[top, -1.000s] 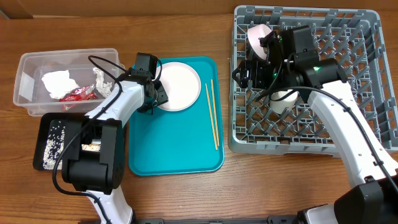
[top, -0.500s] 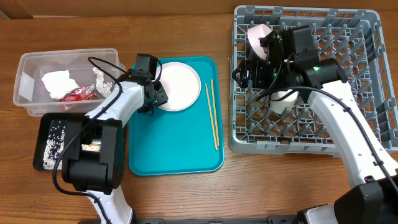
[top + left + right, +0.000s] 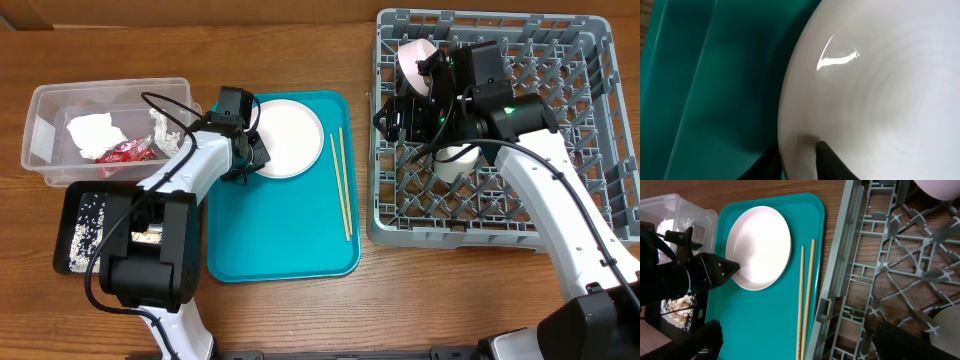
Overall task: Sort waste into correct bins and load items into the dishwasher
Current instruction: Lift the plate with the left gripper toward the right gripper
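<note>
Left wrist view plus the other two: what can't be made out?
Left wrist: the fingers of the left gripper are cut off by the bottom edge; whether they clamp the rim of the white plate is unclear.
Overhead: the base of the left arm covers part of the black tray.
Overhead: the right arm hides part of the small white cup.
Right wrist: the white bowl is cut off by the top edge.

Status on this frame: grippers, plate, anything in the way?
Left gripper astride plate rim on teal tray, grip unconfirmed. Right gripper open, empty, over dish rack. Chopsticks beside plate, not touching.
</note>
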`<action>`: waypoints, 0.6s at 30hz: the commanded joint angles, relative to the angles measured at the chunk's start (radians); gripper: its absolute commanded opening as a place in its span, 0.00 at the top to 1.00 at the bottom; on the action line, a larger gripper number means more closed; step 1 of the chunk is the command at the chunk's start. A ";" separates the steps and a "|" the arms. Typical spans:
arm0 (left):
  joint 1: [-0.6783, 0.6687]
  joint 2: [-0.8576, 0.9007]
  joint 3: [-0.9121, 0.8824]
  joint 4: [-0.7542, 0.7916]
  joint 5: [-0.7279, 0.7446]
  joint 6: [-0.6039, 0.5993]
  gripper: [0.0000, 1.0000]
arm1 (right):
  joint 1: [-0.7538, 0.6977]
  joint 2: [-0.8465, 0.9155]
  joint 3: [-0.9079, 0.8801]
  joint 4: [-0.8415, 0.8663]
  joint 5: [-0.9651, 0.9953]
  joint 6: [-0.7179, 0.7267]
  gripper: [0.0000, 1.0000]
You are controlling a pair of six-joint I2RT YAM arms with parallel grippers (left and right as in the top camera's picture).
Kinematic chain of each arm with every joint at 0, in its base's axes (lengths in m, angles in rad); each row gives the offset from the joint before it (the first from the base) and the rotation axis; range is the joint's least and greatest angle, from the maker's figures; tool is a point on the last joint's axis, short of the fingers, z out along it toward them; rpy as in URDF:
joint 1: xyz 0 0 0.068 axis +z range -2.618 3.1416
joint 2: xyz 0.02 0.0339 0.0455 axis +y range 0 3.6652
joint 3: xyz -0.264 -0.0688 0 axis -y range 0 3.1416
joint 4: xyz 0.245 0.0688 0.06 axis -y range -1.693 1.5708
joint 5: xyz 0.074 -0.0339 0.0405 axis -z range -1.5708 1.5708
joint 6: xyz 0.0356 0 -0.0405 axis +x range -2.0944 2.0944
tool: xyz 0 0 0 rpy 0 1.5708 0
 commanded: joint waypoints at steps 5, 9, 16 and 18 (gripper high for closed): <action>0.005 0.016 -0.013 -0.002 0.003 -0.002 0.96 | 0.004 -0.016 0.012 0.003 -0.006 0.004 0.00; 0.005 0.015 0.004 -0.028 0.002 -0.002 0.96 | 0.004 -0.016 0.012 0.003 -0.006 0.004 0.00; 0.006 -0.042 0.168 -0.193 0.003 -0.002 0.96 | 0.004 -0.016 0.012 0.003 -0.006 0.004 0.00; 0.005 -0.066 0.220 -0.248 0.006 -0.001 0.96 | 0.004 -0.016 0.012 0.003 -0.006 0.004 0.00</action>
